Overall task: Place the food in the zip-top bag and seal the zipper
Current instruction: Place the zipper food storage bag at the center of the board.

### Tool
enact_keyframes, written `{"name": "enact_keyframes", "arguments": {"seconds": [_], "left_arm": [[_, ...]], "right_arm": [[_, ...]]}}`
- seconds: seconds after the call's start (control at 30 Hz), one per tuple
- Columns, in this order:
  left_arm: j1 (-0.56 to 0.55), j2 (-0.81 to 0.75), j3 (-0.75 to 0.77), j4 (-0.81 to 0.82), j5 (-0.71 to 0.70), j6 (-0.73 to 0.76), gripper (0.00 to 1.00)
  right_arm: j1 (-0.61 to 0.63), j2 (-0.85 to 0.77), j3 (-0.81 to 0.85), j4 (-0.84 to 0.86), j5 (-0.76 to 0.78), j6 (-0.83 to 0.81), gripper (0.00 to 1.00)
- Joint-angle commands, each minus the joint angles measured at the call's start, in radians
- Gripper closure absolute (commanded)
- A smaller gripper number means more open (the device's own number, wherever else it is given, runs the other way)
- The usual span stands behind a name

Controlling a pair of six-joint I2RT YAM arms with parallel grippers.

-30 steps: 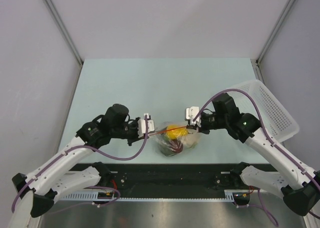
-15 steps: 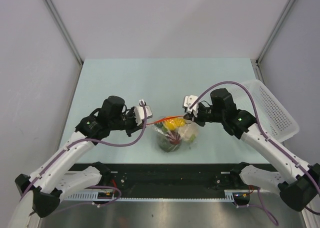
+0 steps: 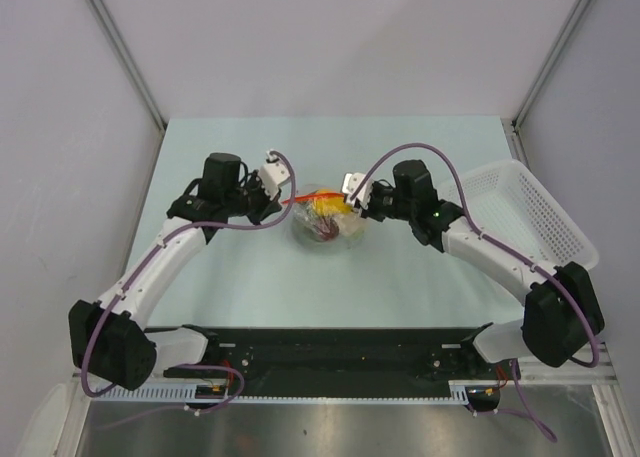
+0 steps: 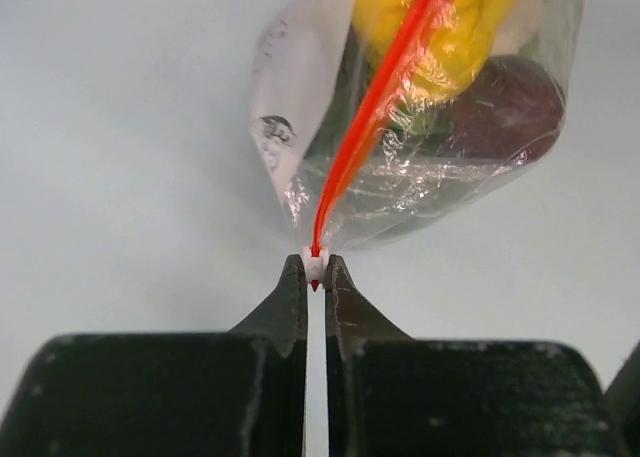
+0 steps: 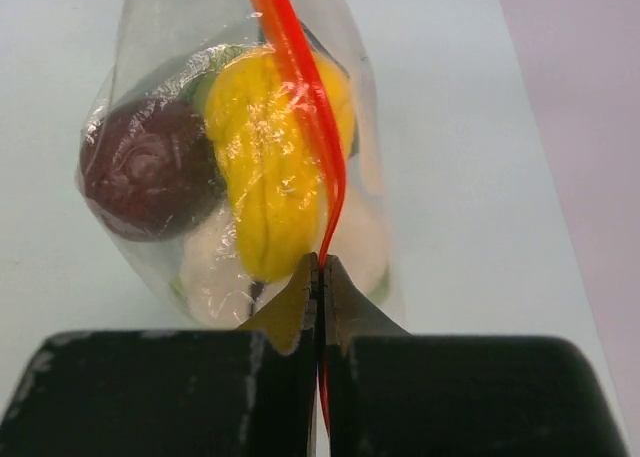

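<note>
Table (image 3: pixel 220 277) bears a white basket (image 3: pixel 540 217) at its right edge. Over the middle, nearer the far edge, the zip-top bag (image 3: pixel 325 222) stretches between both arms. Left gripper (image 4: pixel 314 267) and right gripper (image 5: pixel 321 267) each pinch one end of the zipper (image 4: pixel 375 107). Yellow, dark red and cream food (image 5: pixel 265 167) sits inside.

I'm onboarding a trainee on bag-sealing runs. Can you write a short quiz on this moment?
1. True or false: the right gripper stands open, clear of the zip-top bag.
2. What does the left gripper pinch? A) the end of the zipper; B) the bag's bottom corner; C) nothing.
3. Where is the food right now?

Key:
1. False: it is shut on the zipper.
2. A.
3. Inside the zip-top bag.
</note>
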Motion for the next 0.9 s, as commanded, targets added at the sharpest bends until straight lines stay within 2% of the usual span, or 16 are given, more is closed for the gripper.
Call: {"name": "enact_keyframes", "arguments": {"seconds": [0.0, 0.13, 0.27, 0.4, 0.47, 0.53, 0.57, 0.6, 0.63, 0.67, 0.7, 0.73, 0.77, 0.83, 0.87], "left_arm": [[0.006, -0.070, -0.124, -0.014, 0.119, 0.070, 1.00], [0.006, -0.162, -0.285, -0.035, 0.134, 0.070, 1.00], [0.006, -0.248, -0.368, -0.079, 0.144, 0.073, 0.99], [0.006, -0.309, -0.427, -0.103, 0.144, 0.113, 0.97], [0.006, -0.318, -0.473, -0.077, 0.128, 0.130, 0.91], [0.006, -0.314, -0.497, -0.057, 0.118, 0.150, 0.80], [0.006, -0.303, -0.497, -0.060, 0.116, 0.153, 0.67], [0.006, -0.302, -0.494, -0.067, 0.118, 0.155, 0.62], [0.006, -0.305, -0.481, -0.095, 0.134, 0.155, 0.58], [0.006, -0.321, -0.471, -0.115, 0.147, 0.162, 0.49], [0.006, -0.338, -0.461, -0.133, 0.156, 0.168, 0.43], [0.006, -0.358, -0.442, -0.173, 0.171, 0.181, 0.30], [0.006, -0.377, -0.430, -0.191, 0.189, 0.193, 0.16], [0.006, -0.438, -0.389, -0.251, 0.203, 0.207, 0.01], [0.006, -0.456, -0.369, -0.273, 0.210, 0.201, 0.00]], "right_arm": [[0.094, 0.001, -0.034, -0.082, -0.060, -0.077, 1.00], [0.189, -0.023, -0.120, -0.134, -0.061, -0.045, 1.00], [0.266, -0.074, -0.212, -0.146, -0.046, 0.009, 1.00], [0.326, -0.073, -0.248, -0.126, 0.038, 0.059, 1.00], [0.330, -0.045, -0.263, -0.091, 0.077, 0.084, 0.98], [0.329, -0.036, -0.271, -0.077, 0.094, 0.078, 0.84], [0.329, -0.039, -0.269, -0.079, 0.098, 0.078, 0.63], [0.329, -0.046, -0.269, -0.092, 0.098, 0.079, 0.51], [0.329, -0.060, -0.269, -0.103, 0.100, 0.082, 0.45], [0.329, -0.092, -0.269, -0.115, 0.095, 0.096, 0.37], [0.329, -0.117, -0.269, -0.137, 0.091, 0.105, 0.34], [0.332, -0.140, -0.269, -0.148, 0.086, 0.118, 0.31], [0.335, -0.164, -0.269, -0.157, 0.082, 0.130, 0.24], [0.346, -0.259, -0.269, -0.183, 0.091, 0.171, 0.16], [0.359, -0.298, -0.262, -0.195, 0.098, 0.182, 0.10]]}}
